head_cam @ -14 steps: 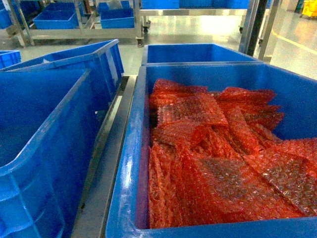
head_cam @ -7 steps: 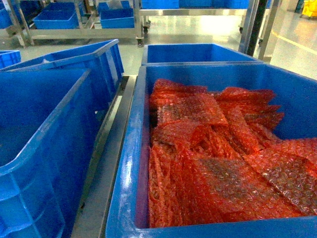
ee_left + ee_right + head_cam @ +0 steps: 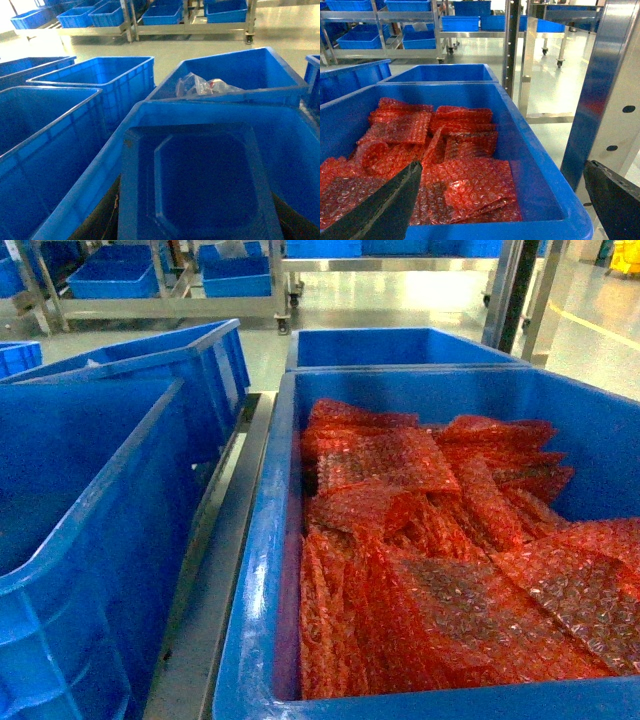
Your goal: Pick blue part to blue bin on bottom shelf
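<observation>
blue part point(image 3: 195, 185), a moulded tray, is held in my left gripper in front of the blue bin point(image 3: 100, 170). my right gripper point(image 3: 505, 200) hangs spread wide over red bubble-wrap bags point(image 3: 430, 540); left jaws hold the blue part. step: carry. next: take it on to the blue bin on the bottom shelf.

a: what fills the near part of the view?
b: a large blue bin point(image 3: 100, 165), and in front of it a dark blue moulded tray point(image 3: 200, 185) with an angular recess.

a: and beyond it?
b: another blue bin point(image 3: 260, 70) holding a crumpled clear plastic bag point(image 3: 200, 86). more open blue bins point(image 3: 100, 80) stand to the left.

a: the background?
b: a pale glossy floor point(image 3: 165, 47), then a steel rack point(image 3: 190, 29) on castors carrying small blue bins point(image 3: 160, 14).
</observation>
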You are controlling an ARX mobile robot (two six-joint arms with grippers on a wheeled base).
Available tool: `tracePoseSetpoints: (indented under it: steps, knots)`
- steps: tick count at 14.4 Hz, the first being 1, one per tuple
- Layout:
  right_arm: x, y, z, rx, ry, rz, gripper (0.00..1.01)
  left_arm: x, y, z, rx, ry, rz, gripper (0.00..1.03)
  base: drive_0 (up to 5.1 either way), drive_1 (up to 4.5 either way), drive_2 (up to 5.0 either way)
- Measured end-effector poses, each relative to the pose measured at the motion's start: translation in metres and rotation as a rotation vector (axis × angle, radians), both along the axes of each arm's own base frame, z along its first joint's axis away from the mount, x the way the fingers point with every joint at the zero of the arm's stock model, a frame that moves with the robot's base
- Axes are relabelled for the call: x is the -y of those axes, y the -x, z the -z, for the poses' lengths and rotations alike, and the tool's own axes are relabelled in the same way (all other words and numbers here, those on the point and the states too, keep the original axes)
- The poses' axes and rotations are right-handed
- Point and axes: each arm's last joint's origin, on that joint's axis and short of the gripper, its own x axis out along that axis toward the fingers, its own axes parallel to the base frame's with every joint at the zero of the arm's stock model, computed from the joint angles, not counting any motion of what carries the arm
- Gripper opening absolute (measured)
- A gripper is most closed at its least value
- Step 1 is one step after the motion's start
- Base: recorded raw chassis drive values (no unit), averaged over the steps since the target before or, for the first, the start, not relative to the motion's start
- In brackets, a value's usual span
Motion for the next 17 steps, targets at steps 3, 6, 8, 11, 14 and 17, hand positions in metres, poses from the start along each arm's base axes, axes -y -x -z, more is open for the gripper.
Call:
tracePoseSetpoints:
  steps: [3,6,8,11,14,17]
  knots:
    - [0.0,0.0,0.0,0.0,0.0,0.0,0.98,0.0,-0.014,0.009,-0.018,-0.004,0.019,0.44,0.0,0.0,0.0]
    - [0.0,0.0,0.0,0.0,0.0,0.0,0.98,0.001,-0.015,0.004,0.01,0.003,0.035,0.73,0.0,0.0,0.0]
    - [0.0,0.0,0.0,0.0,0.0,0.0,0.98,0.001,-0.015,0.004,0.01,0.002,0.035,0.98,0.0,0.0,0.0]
    - [0.0,0.0,0.0,0.0,0.0,0.0,0.98,0.004,-0.001,0.005,0.112,0.03,0.295,0.75,0.0,0.0,0.0]
    - [0.0,0.0,0.0,0.0,0.0,0.0,0.98,0.016,0.022,0.025,0.084,0.057,0.392,0.44,0.0,0.0,0.0]
    - [0.0,0.0,0.0,0.0,0.0,0.0,0.98,0.02,0.039,0.032,0.093,0.054,0.376,0.17,0.0,0.0,0.0]
